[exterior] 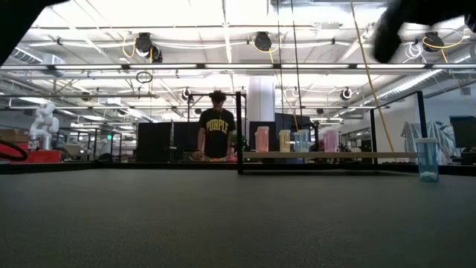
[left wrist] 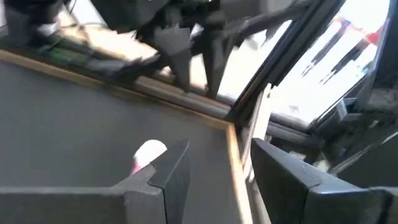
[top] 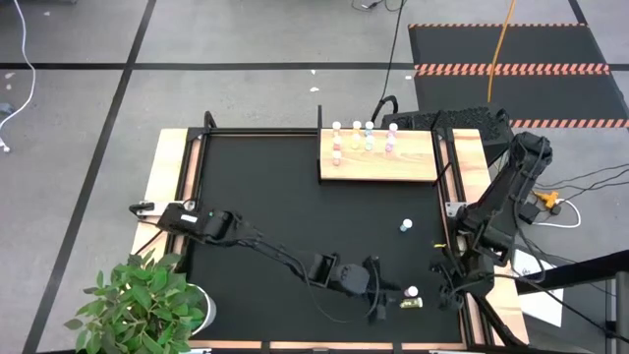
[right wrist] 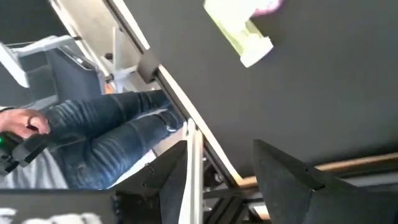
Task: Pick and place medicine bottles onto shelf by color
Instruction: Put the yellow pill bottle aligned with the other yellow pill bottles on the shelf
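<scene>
While the shelf (top: pixel 378 165) at the mat's far edge carries two rows of medicine bottles (top: pixel 363 138), a blue bottle (top: pixel 406 226) stands alone and a yellow-green bottle (top: pixel 410 304) lies near the left gripper (top: pixel 377 295) and right gripper (top: pixel 447 285), both with fingers apart, holding nothing

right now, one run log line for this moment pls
left claw: open, by pink bottle | right claw: open, empty | yellow-green bottle: lying on mat | shelf: bottles in rows
</scene>
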Tool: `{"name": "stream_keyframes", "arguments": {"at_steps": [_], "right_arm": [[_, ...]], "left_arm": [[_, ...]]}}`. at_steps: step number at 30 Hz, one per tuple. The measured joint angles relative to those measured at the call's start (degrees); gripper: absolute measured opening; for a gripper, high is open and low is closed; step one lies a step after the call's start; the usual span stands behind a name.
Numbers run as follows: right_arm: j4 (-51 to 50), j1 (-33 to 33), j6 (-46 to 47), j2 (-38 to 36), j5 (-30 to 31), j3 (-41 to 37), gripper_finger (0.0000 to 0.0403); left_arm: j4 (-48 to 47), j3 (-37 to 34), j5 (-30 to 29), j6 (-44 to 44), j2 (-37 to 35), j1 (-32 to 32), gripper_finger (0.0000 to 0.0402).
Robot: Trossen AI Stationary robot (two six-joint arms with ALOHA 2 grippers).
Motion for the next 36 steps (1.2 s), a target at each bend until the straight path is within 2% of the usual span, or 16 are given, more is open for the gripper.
{"name": "stream_keyframes", "arguments": {"at_steps": [2, 6, 15, 20, 29, 36], "right_arm": [[-0.02, 0.55, 0.97, 0.92, 0.75, 0.0, 0.0173], [0.06, 1.54, 2.16, 3.42, 1.25, 0.0, 0.0173], [0.2, 2.17, 4.05, 9.09, 1.16, 0.0, 0.0173], [1.88, 2.47, 5.42, 10.4, 1.03, 0.0, 0.0173], [1.83, 2.91, 7.11, 10.26, 1.02, 0.0, 0.0173], [0.9, 2.91, 8.5, 10.24, 1.19, 0.0, 0.0173]], "left_arm": [[7.14, 0.04, -0.04, -2.31, 3.06, -0.2, 0.0168], [13.24, 0.0, 0.49, -4.84, 7.62, -0.12, 0.0168], [15.14, 0.0, -1.33, 9.45, 13.28, -1.98, 0.017], [15.22, 0.0, -4.58, 15.01, 13.5, -2.23, 0.0197], [16.81, 0.02, -6.15, 17.01, 13.7, -2.02, 0.0279], [17.68, 0.98, -9.71, 17.65, 14.04, -1.99, 0.0277]]}}
